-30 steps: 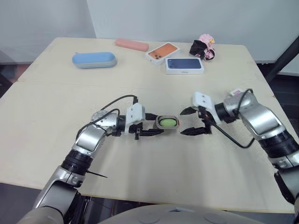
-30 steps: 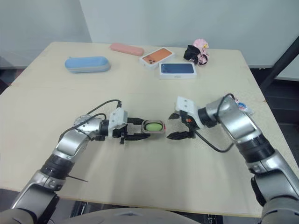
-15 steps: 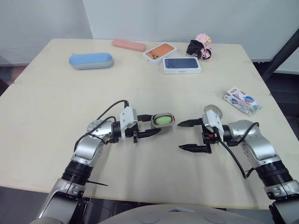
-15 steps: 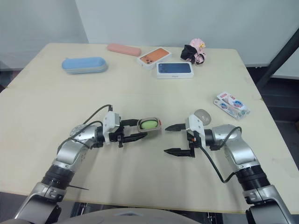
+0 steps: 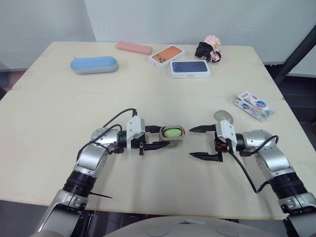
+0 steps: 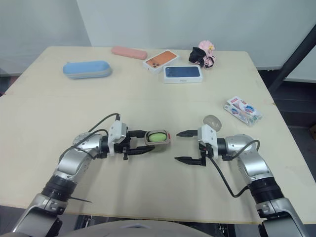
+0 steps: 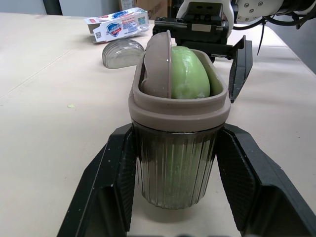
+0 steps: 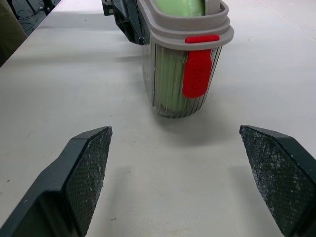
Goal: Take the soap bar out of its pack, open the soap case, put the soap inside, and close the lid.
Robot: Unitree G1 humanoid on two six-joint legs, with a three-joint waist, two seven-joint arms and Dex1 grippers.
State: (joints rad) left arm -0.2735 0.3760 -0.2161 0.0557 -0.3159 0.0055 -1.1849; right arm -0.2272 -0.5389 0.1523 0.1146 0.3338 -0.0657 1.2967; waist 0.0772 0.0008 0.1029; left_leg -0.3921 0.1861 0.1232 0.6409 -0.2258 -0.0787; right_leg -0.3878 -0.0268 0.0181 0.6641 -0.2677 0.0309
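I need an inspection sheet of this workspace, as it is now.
Surface: pale table, one seam.
Job's things: soap case open, green soap inside; clear lid lying on table; soap pack near right edge.
Clutter: blue case, pink case, orange box, blue box, black-pink bundle, far edge.
Tools: left tool shut on soap case; right tool open, apart.
Cables: black cable behind each tool.
Surroundings: white wall, dark beam.

The soap case [image 7: 174, 173] is ribbed clear plastic, the soap [image 7: 190, 74] smooth, the table [image 5: 49, 123] perhaps matt wood.
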